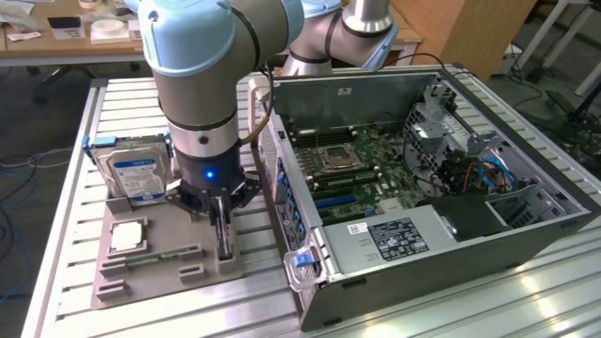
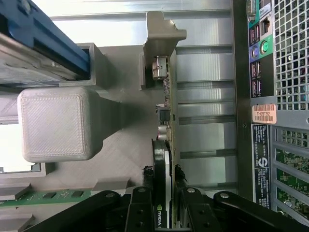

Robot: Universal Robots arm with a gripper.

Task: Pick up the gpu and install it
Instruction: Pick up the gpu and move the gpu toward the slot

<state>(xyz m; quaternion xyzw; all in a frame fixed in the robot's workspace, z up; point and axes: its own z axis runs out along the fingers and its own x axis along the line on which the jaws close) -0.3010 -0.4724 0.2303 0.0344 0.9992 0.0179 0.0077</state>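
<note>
The gpu stands on its long edge in a slot of the grey holder tray, at the tray's end nearest the computer case. My gripper has come straight down over it. In the wrist view the thin dark card runs away from the camera, its pale bracket end sitting in a grey post. The black fingers press against both faces of the near end, so the gripper is shut on the gpu. The card still sits in its slot.
The open computer case lies on its side at the exterior view's right, with its motherboard exposed. Its rear panel is close beside the gpu. The tray also holds a hard drive, a processor and a memory stick.
</note>
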